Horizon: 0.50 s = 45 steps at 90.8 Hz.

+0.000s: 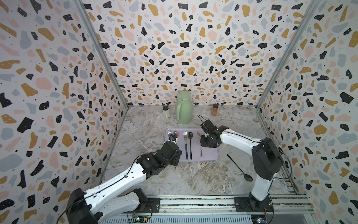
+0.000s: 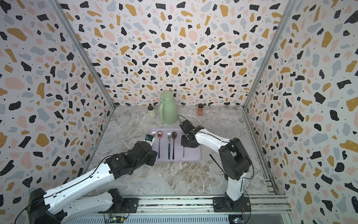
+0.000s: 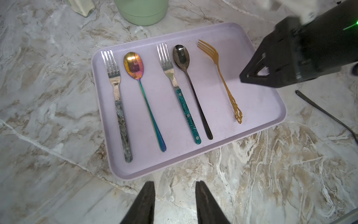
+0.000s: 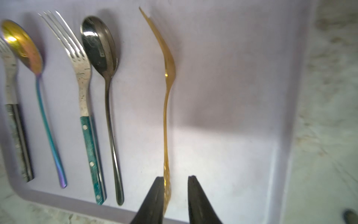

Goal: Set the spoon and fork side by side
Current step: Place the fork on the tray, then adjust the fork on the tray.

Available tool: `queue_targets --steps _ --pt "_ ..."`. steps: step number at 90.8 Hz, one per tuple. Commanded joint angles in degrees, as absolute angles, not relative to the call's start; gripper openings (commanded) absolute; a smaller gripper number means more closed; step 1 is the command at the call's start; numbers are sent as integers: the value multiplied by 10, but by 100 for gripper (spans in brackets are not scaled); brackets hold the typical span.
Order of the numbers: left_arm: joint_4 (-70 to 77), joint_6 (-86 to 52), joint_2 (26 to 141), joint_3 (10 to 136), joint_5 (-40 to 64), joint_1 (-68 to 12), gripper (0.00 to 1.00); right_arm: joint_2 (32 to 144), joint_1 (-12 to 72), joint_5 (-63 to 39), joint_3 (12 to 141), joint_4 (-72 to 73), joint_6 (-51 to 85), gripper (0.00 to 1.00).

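Inspecting the right fingers [image 4: 153, 197]: they stand spread, with a clear gap between them, and pinch nothing. The gold fork [image 4: 168, 81] lies on the tray [image 4: 242, 87] with its pierced handle end between them, clear of both fingers, which hover above the tray. Its tines point away beyond the fingertips. The left fingers [image 3: 145, 201] are also spread and empty, short of the tray's near rim.

Risks. Should the handle come to rest against one finger, a lift that is not straight could, in my judgement, drag or roll the fork. The wrist view shows it nearly edge-on, and I cannot tell whether it lies fully flat. It sits slightly slanted, tines leaning toward the dark spoon [image 3: 181, 56]. Its likely partner, a long black spoon [image 1: 248, 177], lies on the counter [image 3: 271, 174], well apart from both pairs of fingers. Thin and low on a hard surface, it may skid or slip from a pinch. The free strip between fork and rim is wide, with ample room for a spoon.

Materials. Tray: matte lilac, plastic by its look, with rounded corners and a low lip. Fork: slim gilt metal with an ornate openwork handle. Neighbours: polished steel, a rainbow-tinted spoon [image 3: 133, 64], a teal-handled fork [image 3: 186, 114] with rivets. Counter: glossy veined marble pattern.
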State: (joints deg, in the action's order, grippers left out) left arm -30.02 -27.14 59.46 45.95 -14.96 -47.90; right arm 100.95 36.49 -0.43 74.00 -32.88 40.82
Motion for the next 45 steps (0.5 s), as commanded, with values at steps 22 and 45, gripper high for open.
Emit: queue_targets --steps 22,45 --pt "-230 -258 663 500 -106 -477 38 958 326 -74 711 -301 357 29" --pt "-254 -266 628 471 -137 -477 38 1080 351 -100 789 -299 359 27"
